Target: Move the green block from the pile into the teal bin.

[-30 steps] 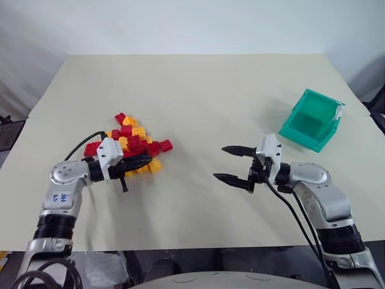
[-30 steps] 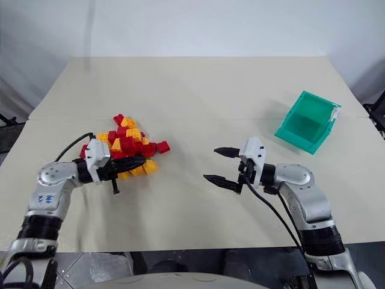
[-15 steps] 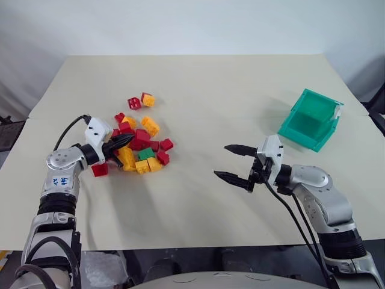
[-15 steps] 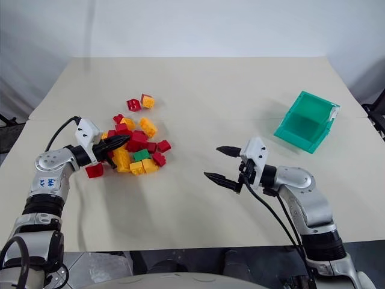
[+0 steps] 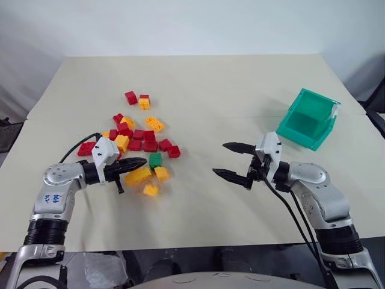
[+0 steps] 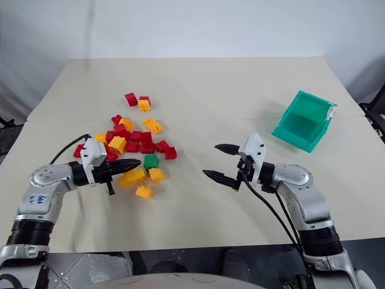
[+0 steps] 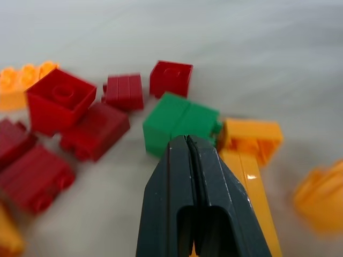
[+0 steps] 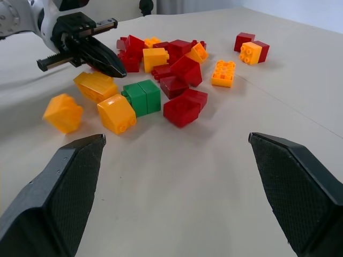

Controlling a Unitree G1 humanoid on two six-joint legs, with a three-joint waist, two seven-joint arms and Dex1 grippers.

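One second back, a tight red and yellow heap with nothing green showing; now spread loose across the table (image 5: 240,78), with the green block (image 5: 155,159) uncovered at the near edge of the pile (image 5: 139,137), flat on the table and free on top. Left hand (image 5: 137,162) closed and empty, fingertips pinched together, pointing at the green block from its left and stopping just short of it. Judged as uncovering done, pickup not yet begun. Pressed against the green block on the near side: a yellow brick (image 5: 161,173) and a long yellow brick (image 5: 138,175), the latter lying under the left hand's tip; another yellow brick (image 5: 150,190) loose a little nearer. Red bricks (image 5: 167,148) just beyond the green block, likely crowding a grip from that side. Right hand (image 5: 231,160) wide open and empty, hovering well to the right of the green block. Teal bin (image 5: 310,119) farther right again, far from the green block, empty, path across bare table.
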